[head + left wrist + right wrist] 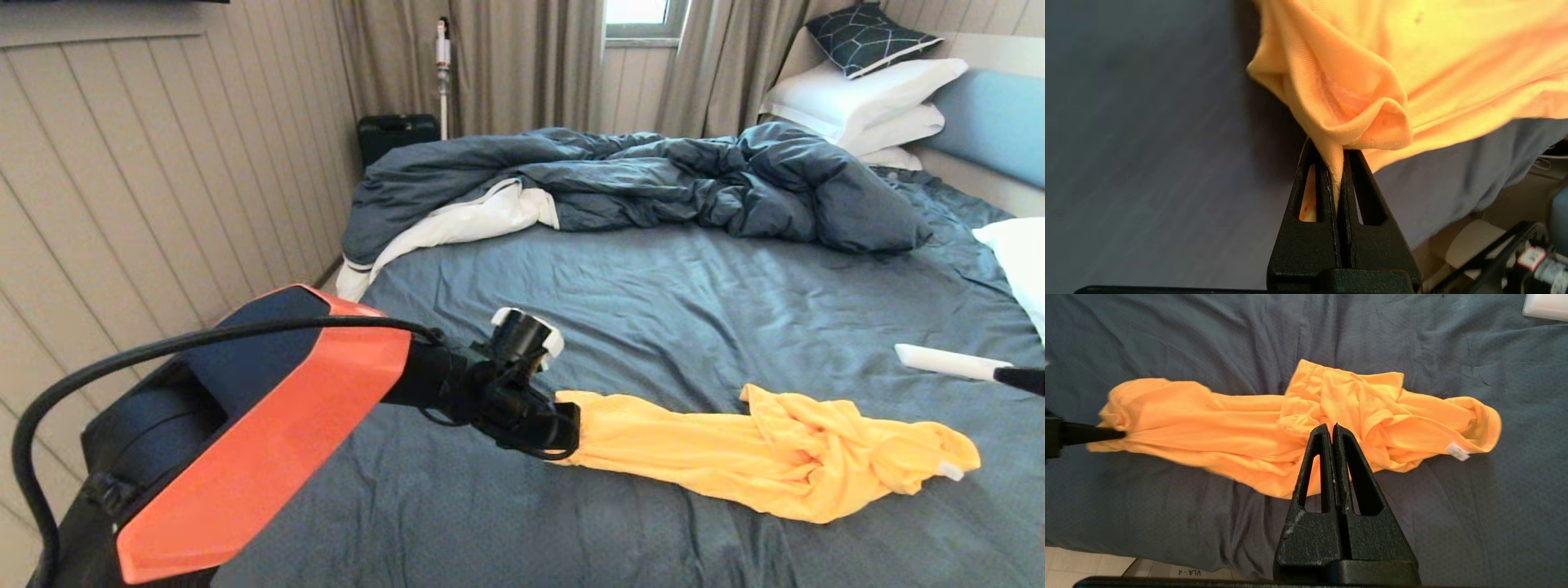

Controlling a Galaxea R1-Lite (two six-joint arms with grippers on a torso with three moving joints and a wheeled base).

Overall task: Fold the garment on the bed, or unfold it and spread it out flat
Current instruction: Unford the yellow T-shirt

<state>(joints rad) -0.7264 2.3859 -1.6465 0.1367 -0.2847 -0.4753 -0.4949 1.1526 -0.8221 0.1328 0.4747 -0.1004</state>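
The yellow-orange garment [735,453] lies bunched in a long strip across the near part of the bed [653,294]. Its collar end with a white tag [951,471] points right. My left gripper [571,429] is shut on the strip's left end. In the left wrist view a fold of the garment [1355,81] is pinched between the black fingers of the left gripper [1333,149]. My right gripper [1332,426] is shut with nothing in it. It hovers over the middle of the garment [1216,420], near the bed's front edge, and just shows at the right edge of the head view.
A rumpled dark blue duvet [653,175] with white lining fills the far side of the bed. White pillows [865,94] stack at the back right. A white flat object [947,362] lies right of the garment. A panelled wall [163,188] runs along the left.
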